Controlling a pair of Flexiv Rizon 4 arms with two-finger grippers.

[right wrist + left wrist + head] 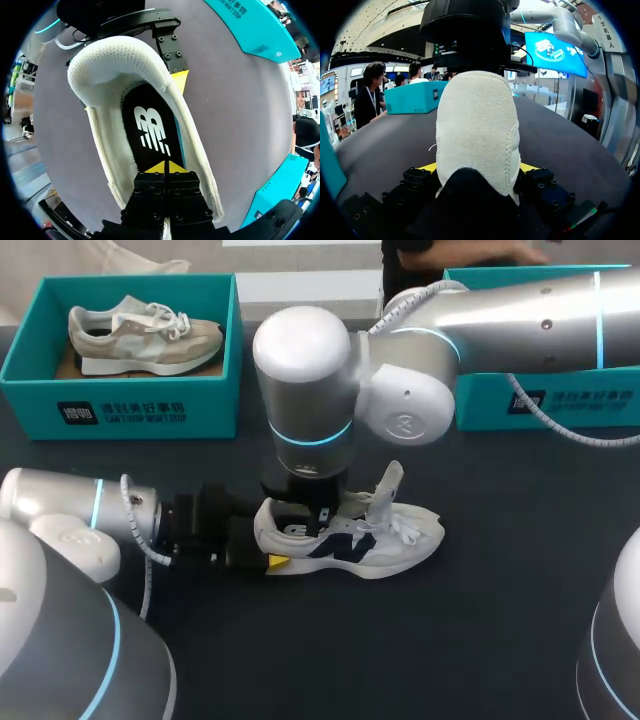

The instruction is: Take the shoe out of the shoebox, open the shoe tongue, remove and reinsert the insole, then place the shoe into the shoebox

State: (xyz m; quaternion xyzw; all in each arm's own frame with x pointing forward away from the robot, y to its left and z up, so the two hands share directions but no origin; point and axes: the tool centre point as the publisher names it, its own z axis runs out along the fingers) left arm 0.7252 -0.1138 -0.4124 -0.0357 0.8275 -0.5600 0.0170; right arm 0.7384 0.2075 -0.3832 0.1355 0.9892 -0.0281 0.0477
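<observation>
A white sneaker (pixel 385 540) with a dark logo lies on the black table, toe to the right and tongue pulled up. My left gripper (pixel 272 562) comes in from the left and is shut on the heel: in the left wrist view the heel (pixel 477 125) fills the gap between both yellow fingers (pixel 427 166). My right gripper (pixel 310 512) reaches straight down into the shoe's opening. In the right wrist view it (pixel 164 167) is shut, its tips together on the black insole (pixel 150 125), which lies flat inside the shoe (pixel 100 65).
A teal shoebox (pixel 120 405) at the back left holds a beige sneaker (pixel 140 335). A second teal box (pixel 560 400) stands at the back right, partly behind my right arm. Bare table lies in front of the white shoe.
</observation>
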